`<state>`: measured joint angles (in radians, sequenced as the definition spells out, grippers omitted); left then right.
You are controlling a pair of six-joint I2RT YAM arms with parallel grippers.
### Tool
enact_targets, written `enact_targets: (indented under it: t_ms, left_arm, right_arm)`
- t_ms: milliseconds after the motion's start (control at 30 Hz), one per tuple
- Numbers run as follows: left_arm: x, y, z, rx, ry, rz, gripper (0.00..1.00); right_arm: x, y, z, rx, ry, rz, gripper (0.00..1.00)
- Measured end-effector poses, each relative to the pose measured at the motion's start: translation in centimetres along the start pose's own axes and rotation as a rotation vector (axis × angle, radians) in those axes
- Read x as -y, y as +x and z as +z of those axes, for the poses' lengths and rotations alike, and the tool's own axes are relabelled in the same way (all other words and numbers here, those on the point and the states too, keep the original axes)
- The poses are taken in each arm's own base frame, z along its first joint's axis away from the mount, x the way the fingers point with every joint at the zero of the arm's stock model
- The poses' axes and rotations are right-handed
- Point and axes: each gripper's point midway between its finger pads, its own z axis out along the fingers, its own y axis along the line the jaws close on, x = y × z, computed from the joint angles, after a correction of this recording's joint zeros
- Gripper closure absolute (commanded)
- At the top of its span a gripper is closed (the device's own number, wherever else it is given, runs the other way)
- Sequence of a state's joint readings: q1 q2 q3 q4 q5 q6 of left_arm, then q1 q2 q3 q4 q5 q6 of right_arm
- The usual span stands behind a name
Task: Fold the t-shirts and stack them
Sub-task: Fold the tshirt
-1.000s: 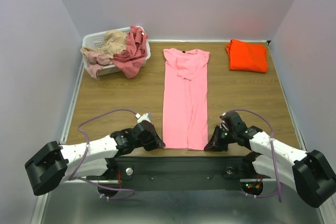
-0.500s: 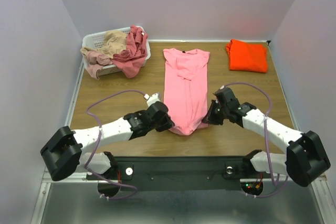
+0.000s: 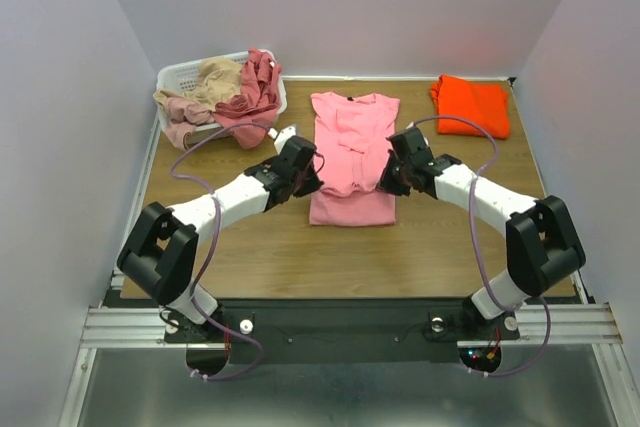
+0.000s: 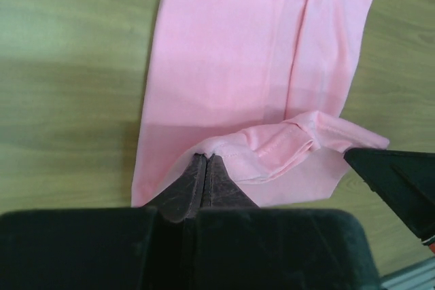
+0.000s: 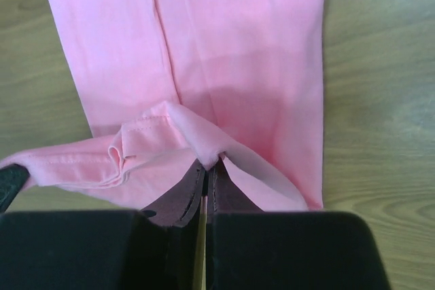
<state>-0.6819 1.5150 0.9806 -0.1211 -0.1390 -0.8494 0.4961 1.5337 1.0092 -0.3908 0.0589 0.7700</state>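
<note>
A bright pink t-shirt (image 3: 352, 137) lies in the middle of the table, folded lengthwise into a narrow strip. My left gripper (image 3: 312, 183) is shut on the left corner of its hem (image 4: 224, 144). My right gripper (image 3: 386, 181) is shut on the right corner (image 5: 204, 142). Both hold the hem lifted over the shirt's middle, with the lower half doubled back. A folded orange t-shirt (image 3: 470, 105) lies at the back right. Dusty rose and tan t-shirts (image 3: 232, 97) are heaped in the basket.
A white laundry basket (image 3: 180, 75) stands at the back left corner. The wooden table (image 3: 450, 237) is bounded by light walls on three sides. The other gripper's dark finger (image 4: 401, 181) shows at the right of the left wrist view.
Both grippers have carried the pink shirt's hem from the table's near edge toward the back. The lower half now lies doubled over the shirt's middle.
</note>
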Motion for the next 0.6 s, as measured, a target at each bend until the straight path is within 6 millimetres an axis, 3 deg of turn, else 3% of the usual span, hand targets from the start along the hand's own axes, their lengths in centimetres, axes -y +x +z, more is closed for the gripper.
enact_targets:
  t_ms: [167, 333, 600]
  left_arm:
    - [1.5, -2.6, 2.0, 0.02, 0.016, 0.036, 1.0]
    - [1.1, -3.4, 4.2, -0.003, 0.002, 0.057, 1.0]
    - [0.4, -5.1, 5.7, -0.005, -0.013, 0.07, 1.0]
  right_arm:
    - [-0.6, -3.4, 0.4, 0.064, 0.006, 0.034, 1.0]
    - [-1.7, -6.0, 0.8, 0.114, -0.001, 0.054, 1.0]
    - [-1.4, -7.7, 2.5, 0.119, 0.026, 0.075, 1.0]
